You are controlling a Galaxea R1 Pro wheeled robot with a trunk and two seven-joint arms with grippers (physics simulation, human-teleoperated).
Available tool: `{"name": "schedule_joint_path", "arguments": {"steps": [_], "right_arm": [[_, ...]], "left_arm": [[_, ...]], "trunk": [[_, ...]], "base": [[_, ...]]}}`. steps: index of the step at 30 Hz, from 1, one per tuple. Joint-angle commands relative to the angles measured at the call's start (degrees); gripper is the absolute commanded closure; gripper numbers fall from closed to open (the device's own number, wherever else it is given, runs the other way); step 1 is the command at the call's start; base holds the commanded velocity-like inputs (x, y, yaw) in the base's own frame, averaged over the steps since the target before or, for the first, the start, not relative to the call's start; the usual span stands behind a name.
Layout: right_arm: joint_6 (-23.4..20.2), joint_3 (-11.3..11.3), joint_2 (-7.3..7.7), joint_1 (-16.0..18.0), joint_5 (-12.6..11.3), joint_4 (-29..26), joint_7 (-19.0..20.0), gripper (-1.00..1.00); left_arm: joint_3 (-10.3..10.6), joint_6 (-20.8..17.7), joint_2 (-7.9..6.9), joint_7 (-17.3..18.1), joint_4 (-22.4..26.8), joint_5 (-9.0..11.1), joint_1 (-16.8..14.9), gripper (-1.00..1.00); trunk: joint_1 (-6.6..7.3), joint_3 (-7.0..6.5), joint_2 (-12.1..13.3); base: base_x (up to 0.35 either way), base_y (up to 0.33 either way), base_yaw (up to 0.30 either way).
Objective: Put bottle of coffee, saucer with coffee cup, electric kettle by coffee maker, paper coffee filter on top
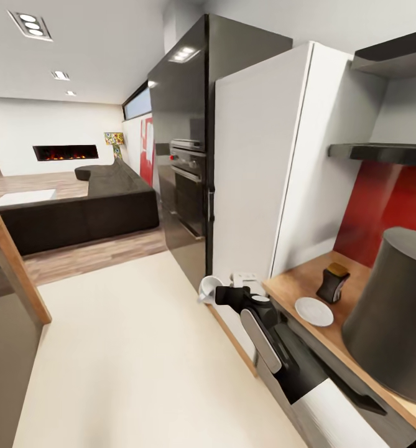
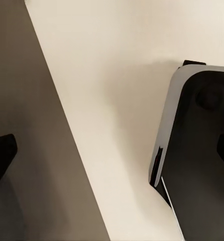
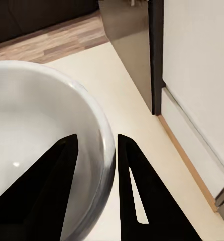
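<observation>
While your right arm reaches forward through the lower middle of the head view, its gripper [image 1: 217, 294] pinches the rim of the coffee cup [image 1: 209, 287], which hangs over the pale floor [image 1: 139, 361] just left of the counter's end. In the right wrist view the two dark fingers [image 3: 142, 201] straddle the cup's white wall [image 3: 99, 150], one inside the bowl and one outside, pressed against it.

The kitchen countertop [image 1: 295, 289] runs along the lower right of the head view, a tan wood-look surface above grey cabinet fronts. On it sits the saucer [image 1: 314, 311], a small white plate, bare, lying to the right of the held cup and apart from it. Just behind the saucer, toward the red backsplash [image 1: 382, 211], stands the bottle of coffee [image 1: 333, 282], dark with a golden-brown cap. The coffee maker [image 1: 397, 317], a tall grey drum shape, fills the right edge of the frame, near the saucer and bottle.

Two glossy black boards of the kitchen shelf [image 1: 382, 152] cross the upper right. A white tall cabinet [image 1: 257, 174] and a dark oven tower [image 1: 186, 155] stand in the centre. A dark sofa [image 1: 96, 211] lies at mid left.

In the left wrist view you see pale floor, a brown-grey panel and part of the robot's body; dark finger tips sit at opposite edges, so your left gripper is spread wide, holding nothing.
</observation>
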State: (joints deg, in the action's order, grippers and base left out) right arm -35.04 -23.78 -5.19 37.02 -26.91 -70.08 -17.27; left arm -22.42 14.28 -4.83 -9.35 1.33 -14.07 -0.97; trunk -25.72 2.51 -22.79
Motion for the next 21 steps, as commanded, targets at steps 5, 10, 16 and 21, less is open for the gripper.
{"name": "schedule_joint_path", "arguments": {"steps": [5,10,16,21], "right_arm": [[-0.12,-0.07,0.01,0.07,-0.6,-0.06,-0.57,1.0],[-0.12,-0.04,0.01,0.07,-0.6,-0.06,-0.57,1.0],[-0.12,-0.03,0.01,0.07,-0.6,-0.06,-0.57,1.0],[-0.12,-0.03,0.01,0.07,-0.6,-0.06,-0.57,1.0]], "left_arm": [[-0.34,0.22,-0.01,-0.23,-0.1,-0.61,-0.07,-1.0],[-0.42,0.22,-0.01,-0.23,-0.1,-0.53,-0.04,-1.0],[-0.56,0.22,-0.01,-0.23,-0.02,-0.48,-0.05,-1.0],[-0.62,0.22,-0.01,-0.23,-0.01,-0.43,-0.02,-1.0]], "trunk": [[-0.07,0.13,-0.13],[-0.07,0.13,-0.13],[-0.07,0.11,-0.13],[-0.07,0.1,-0.13]], "base": [[0.304,0.164,0.0],[0.303,0.17,0.0],[0.267,0.223,-0.111],[0.155,0.297,-0.248]]}}
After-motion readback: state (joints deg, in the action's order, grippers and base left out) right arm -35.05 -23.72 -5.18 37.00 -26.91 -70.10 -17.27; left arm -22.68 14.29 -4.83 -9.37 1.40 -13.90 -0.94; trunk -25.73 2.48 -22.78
